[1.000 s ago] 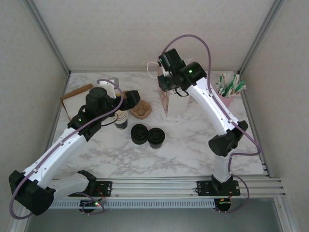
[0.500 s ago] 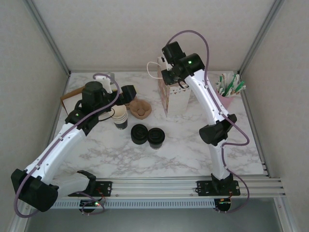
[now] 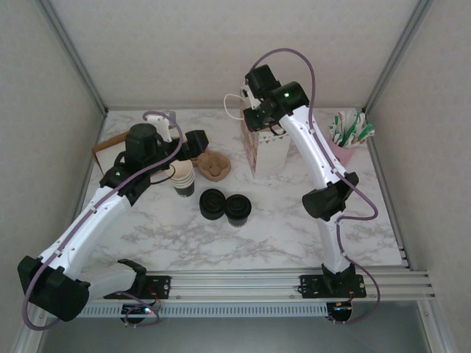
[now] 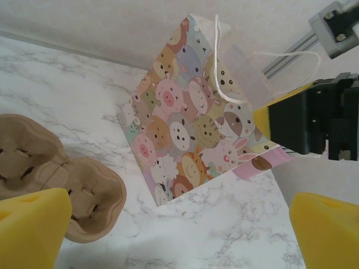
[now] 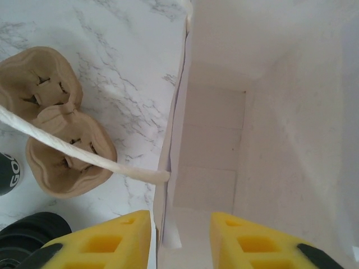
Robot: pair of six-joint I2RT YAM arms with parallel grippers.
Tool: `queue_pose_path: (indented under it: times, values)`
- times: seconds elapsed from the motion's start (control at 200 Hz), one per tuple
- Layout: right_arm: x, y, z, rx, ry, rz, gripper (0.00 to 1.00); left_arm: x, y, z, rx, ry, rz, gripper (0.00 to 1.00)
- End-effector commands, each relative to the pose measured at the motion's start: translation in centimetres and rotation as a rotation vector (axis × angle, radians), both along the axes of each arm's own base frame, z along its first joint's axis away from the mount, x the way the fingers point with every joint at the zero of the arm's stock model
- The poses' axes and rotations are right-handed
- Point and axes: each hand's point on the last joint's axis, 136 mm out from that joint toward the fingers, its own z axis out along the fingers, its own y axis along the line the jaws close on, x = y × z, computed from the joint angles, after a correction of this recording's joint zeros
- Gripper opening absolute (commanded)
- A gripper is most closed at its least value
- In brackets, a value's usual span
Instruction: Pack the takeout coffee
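Over marbled tabletop (image 3: pixel 280 228), pale walls (image 3: pixel 184 51) | left pincer (image 4: pixel 179 224) released | right pincer (image 5: pixel 180 224) ajar astride bag (image 5: pixel 269 112) rim

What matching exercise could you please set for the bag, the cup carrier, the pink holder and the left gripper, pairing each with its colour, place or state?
Things:
1. bag
2. cup carrier
3. pink holder
4. left gripper

Descriptions:
A. brown cardboard, lying flat on the table
B. jaws wide open
C. printed with cartoon animals, standing upright
D. at the table's far right, by the side wall

Pairs: 1-C, 2-A, 3-D, 4-B
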Motion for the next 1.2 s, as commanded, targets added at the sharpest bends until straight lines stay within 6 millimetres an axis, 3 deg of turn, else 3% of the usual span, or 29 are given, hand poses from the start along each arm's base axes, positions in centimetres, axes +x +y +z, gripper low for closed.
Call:
queue_pose_path:
  times: [0.0, 0.165, 0.355, 0.511, 0.676, 0.896, 1.196]
  values:
    - [0.3, 0.4, -0.9, 0.009, 0.027, 0.017, 0.32, -0.1, 0.0, 1.1, -0.011, -0.021, -0.011, 1.00]
    - [0.3, 0.6, -1.3, 0.010, 0.037, 0.020, 0.31, -0.1, -0.1, 0.9, -0.013, -0.016, -0.017, 1.00]
    - [0.1, 0.0, -0.6, 0.002, 0.025, -0.001, 0.18, -0.1, -0.1, 0.7, -0.017, -0.016, -0.018, 1.00]
    - [-0.2, -1.2, 0.0, -0.036, 0.007, -0.034, 0.06, -0.2, -0.2, 0.5, -0.017, -0.014, -0.025, 1.00]
    - [-1.1, -3.2, 0.9, -0.118, -0.018, -0.077, 0.02, -0.1, -0.5, 0.2, -0.023, -0.011, -0.036, 1.00]
    - [-4.1, -6.4, 1.7, -0.201, -0.025, -0.155, 0.00, 0.3, -1.0, -0.4, -0.035, 0.002, -0.053, 1.00]
    - [-11.0, -10.4, -0.1, -0.285, 0.011, -0.234, 0.00, 0.4, -1.4, -1.2, -0.049, 0.018, -0.068, 1.00]
